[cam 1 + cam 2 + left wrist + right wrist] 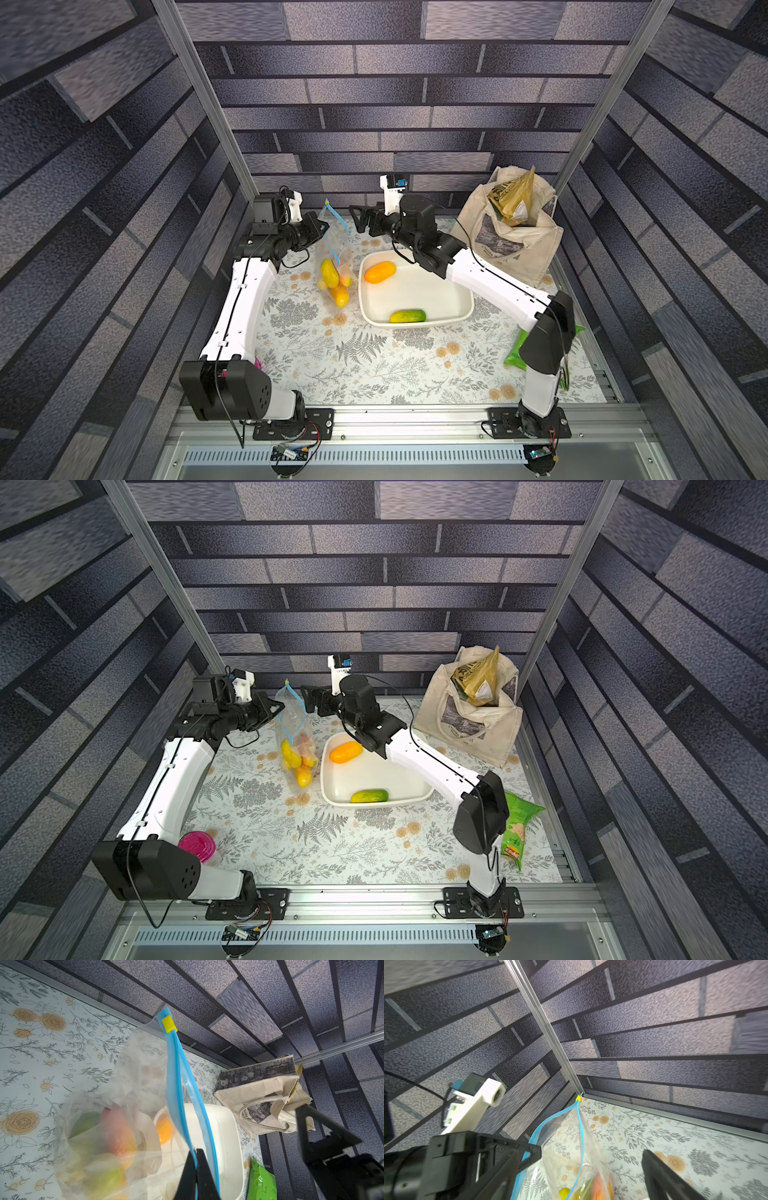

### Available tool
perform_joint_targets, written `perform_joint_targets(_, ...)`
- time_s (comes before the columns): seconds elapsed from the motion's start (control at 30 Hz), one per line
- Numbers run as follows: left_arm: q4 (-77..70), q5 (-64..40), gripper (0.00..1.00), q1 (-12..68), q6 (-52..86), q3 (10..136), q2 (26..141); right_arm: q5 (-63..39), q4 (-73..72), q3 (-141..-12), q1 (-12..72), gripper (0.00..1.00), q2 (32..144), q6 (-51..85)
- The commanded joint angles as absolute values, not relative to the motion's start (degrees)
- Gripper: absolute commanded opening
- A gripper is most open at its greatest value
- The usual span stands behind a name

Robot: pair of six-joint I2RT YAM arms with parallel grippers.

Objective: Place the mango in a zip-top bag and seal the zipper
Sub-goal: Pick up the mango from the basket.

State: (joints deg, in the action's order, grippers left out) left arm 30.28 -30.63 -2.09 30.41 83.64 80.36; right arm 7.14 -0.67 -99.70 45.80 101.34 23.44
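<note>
- The table (374, 374), under a smooth floral cloth, carried everything. A slumped beige canvas tote (511, 245) stood in its far right corner.
- A glossy, rigid white tray (424, 291) sat mid-table toward the far edge. An orange mango (380, 272) and a greenish mango (407, 316) lay loose in it, well apart.
- The zip-top bag (332, 241) hung upright just left of the tray, its bottom seemingly resting on the table. It was thin, clear, crinkly film, limp and probably slippery. Several bagged mangoes (328, 272) sagged in its base, so I judged it bottom-heavy and apt to swing.
- The right tool (591, 1151) stood spread wide just beside the bag's mouth, holding nothing.
- The left tool (196, 1152) was pressed together, pinching the zipper (173, 1076) low along its length.
- The zipper was a thin light-blue strip, stiffer than the film. Its two tracks gaped, so the mouth was unsealed. That strip seemed the safest place to take hold.
- A small, hard yellow slider (168, 1024) sat at the strip's top end, and I judged it the part to pull.
</note>
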Motion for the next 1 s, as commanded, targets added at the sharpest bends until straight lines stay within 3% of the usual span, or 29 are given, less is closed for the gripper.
perform_joint_targets(0.0, 29.5, -30.6, 0.00, -2.8, 28.6, 82.5, 77.4, 9.0, 5.8, -88.7, 41.1, 0.97, 96.4, 33.5)
perform_joint_targets(0.1, 27.0, -32.0, 0.00, -2.9, 29.3, 80.8, 76.1, 1.9, 3.7, -80.7, 38.7, 0.97, 95.7, 39.6)
perform_joint_targets(0.17, 25.4, -32.8, 0.00, -2.9, 29.8, 80.0, 75.6, -0.5, 9.8, -84.4, 39.0, 0.97, 100.4, 36.2)
perform_joint_targets(0.3, 26.5, -33.2, 0.00, -3.0, 30.4, 81.3, 75.7, -3.2, 29.9, -99.4, 39.7, 1.00, 113.3, 16.0)
perform_joint_targets(0.5, 27.4, -32.0, 0.00, -3.4, 30.4, 82.0, 75.1, -1.9, 36.3, -106.2, 39.9, 1.00, 121.1, -12.6)
perform_joint_targets(0.97, 29.7, -30.4, 0.00, -3.5, 29.5, 82.5, 75.7, -10.2, 50.0, -131.9, 39.8, 1.00, 139.5, -25.3)
